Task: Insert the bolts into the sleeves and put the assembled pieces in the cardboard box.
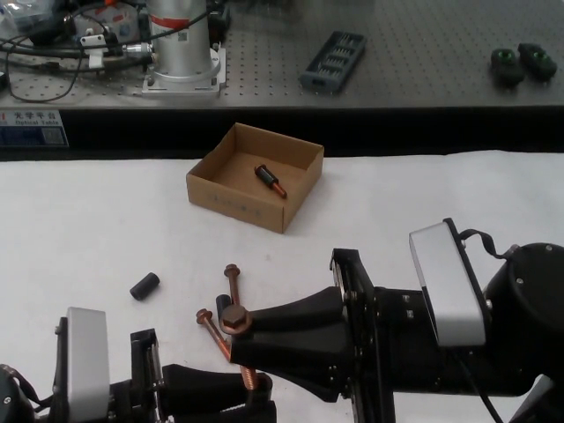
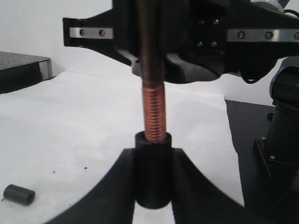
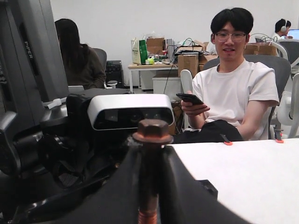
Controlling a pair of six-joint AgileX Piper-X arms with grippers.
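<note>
Left wrist view: left claw (image 2: 153,156) is clamped narrow on a black sleeve (image 2: 153,182), which stands upright. A copper bolt (image 2: 154,112) comes down from above, its threaded end sitting in the sleeve's mouth. Right wrist view: right claw (image 3: 150,161) is closed on that bolt just below the hex head. High view: both claws meet at the near edge of the bench, bolt head on top. First loose bolt (image 1: 233,286) and second loose bolt (image 1: 211,328) lie just beside the claws. Spare sleeve (image 1: 146,286) lies further left on the white sheet (image 1: 88,211), apart from them. Cardboard box (image 1: 233,198) stands farther back, with one assembled piece (image 1: 270,181) inside.
</note>
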